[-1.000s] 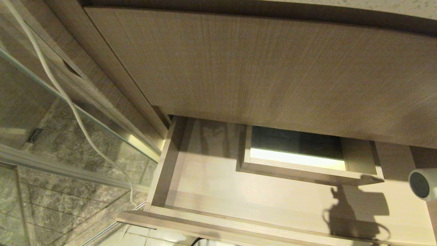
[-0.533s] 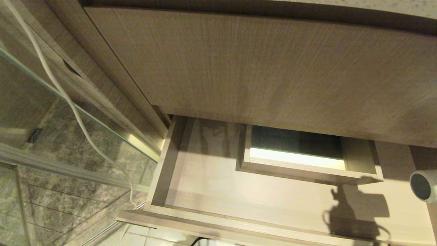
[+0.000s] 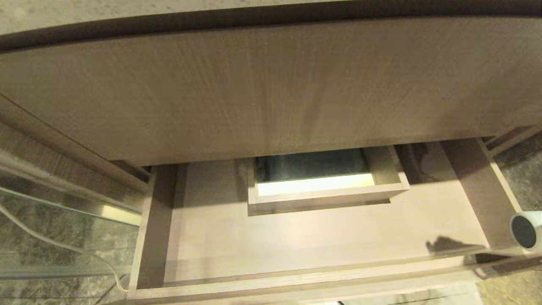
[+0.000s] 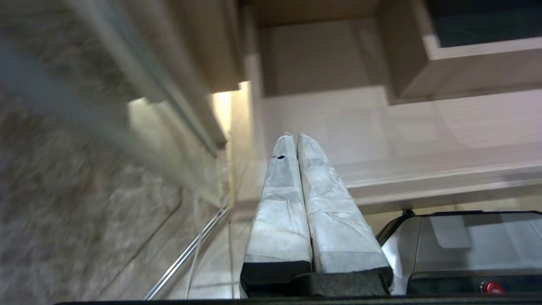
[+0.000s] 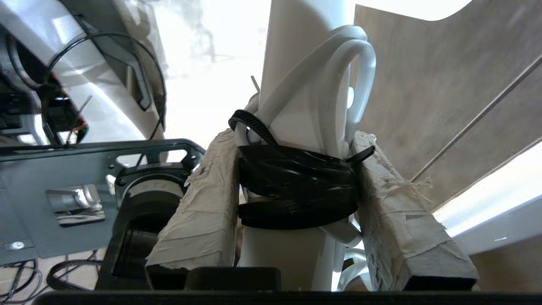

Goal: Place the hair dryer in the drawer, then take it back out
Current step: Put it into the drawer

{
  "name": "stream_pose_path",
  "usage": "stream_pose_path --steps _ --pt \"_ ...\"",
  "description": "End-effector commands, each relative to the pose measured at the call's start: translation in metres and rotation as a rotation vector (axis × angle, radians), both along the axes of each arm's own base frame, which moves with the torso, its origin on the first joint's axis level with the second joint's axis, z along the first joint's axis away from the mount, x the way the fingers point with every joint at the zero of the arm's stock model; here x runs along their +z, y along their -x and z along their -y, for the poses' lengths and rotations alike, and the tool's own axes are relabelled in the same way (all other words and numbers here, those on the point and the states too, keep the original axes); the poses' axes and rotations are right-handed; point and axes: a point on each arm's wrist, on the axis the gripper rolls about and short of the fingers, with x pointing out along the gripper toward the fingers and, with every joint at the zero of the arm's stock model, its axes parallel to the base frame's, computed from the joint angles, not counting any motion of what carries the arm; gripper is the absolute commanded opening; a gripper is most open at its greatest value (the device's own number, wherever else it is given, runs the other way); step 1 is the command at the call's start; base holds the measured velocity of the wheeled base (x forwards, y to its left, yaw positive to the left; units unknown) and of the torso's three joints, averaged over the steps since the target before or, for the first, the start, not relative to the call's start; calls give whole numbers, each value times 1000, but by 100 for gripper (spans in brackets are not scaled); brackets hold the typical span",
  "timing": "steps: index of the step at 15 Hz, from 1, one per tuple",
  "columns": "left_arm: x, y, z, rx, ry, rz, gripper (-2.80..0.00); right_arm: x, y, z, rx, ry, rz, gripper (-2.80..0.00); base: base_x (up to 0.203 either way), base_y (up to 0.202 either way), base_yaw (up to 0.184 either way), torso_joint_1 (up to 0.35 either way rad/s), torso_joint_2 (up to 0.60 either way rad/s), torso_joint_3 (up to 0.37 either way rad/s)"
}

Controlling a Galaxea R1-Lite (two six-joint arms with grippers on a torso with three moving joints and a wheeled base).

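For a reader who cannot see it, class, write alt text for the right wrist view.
The right gripper, its two tape-wrapped fingers closed on the handle of a white hair dryer, grips where a black tie binds the looped white cord. Floor tiles and the robot's own base lie beyond it.

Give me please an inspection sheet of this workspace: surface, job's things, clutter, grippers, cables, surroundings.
Surface: drawer stands open, floor bare, boxed cutout at its back.
Job's things: dryer held outside the drawer; its grey end shows by the drawer's right side.
Clutter: nothing seen.
Grippers: right gripper shut on the dryer's handle; left gripper shut, empty, near the drawer's left front.
Cables: dryer cord bundled by a black tie; white cable hangs at left.
Surroundings: wood panel above the drawer, glass and stone floor.
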Motion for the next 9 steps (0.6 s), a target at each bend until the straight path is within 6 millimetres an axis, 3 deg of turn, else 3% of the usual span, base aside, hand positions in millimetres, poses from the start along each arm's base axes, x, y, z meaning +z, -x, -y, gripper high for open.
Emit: stream_pose_path --steps 1,6,9 --pt "0 0 0 0 0 2 -280 0 -1 0 4 1 2 -280 -1 4 -96 -1 6 2" --pt "0 0 0 0 0 1 -280 2 -11 0 34 25 81 -280 0 0 0 0 0 0" --pt "0 0 0 0 0 1 -280 -8 -18 -2 47 -23 101 -280 0 0 0 0 0 0"
